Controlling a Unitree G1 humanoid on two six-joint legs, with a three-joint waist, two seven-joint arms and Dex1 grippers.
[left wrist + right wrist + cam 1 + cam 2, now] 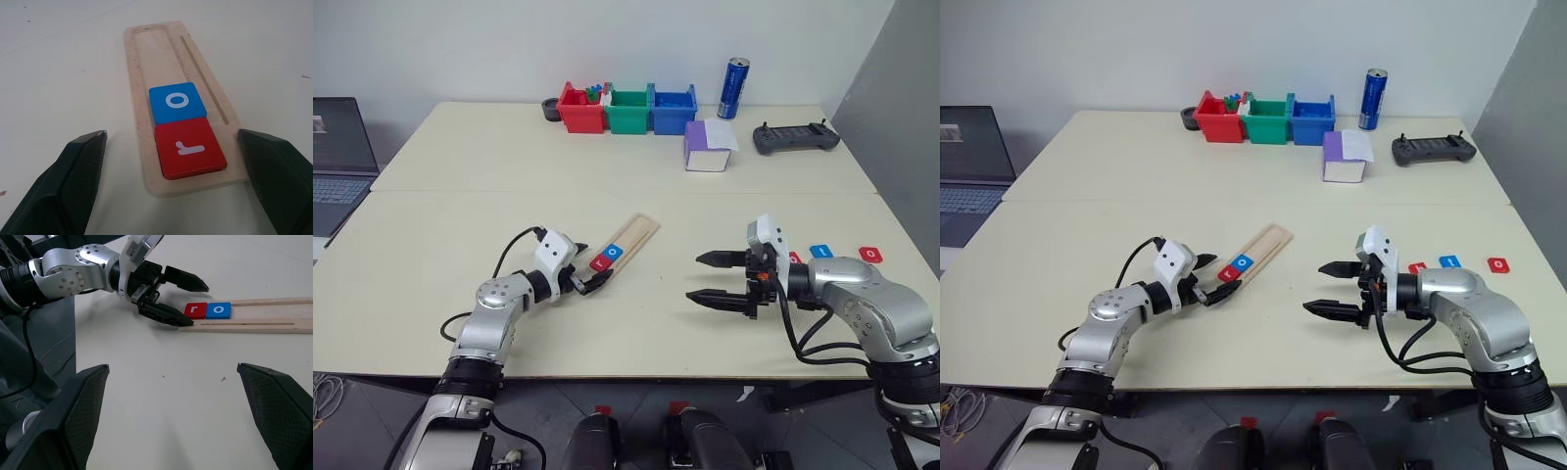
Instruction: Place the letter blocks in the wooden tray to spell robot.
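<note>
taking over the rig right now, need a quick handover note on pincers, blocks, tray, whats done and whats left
Left pincer: open, empty, straddling the near end of the wooden tray.
Right pincer: open, empty, above bare table, pointing towards the tray.
Done: red r block and blue o block sit side by side at the tray's near end.
Left: three blocks lie on the table behind the right arm: a red block, a blue block and a red o block. Letters on the first two are unreadable. Seat them after "ro".
</note>
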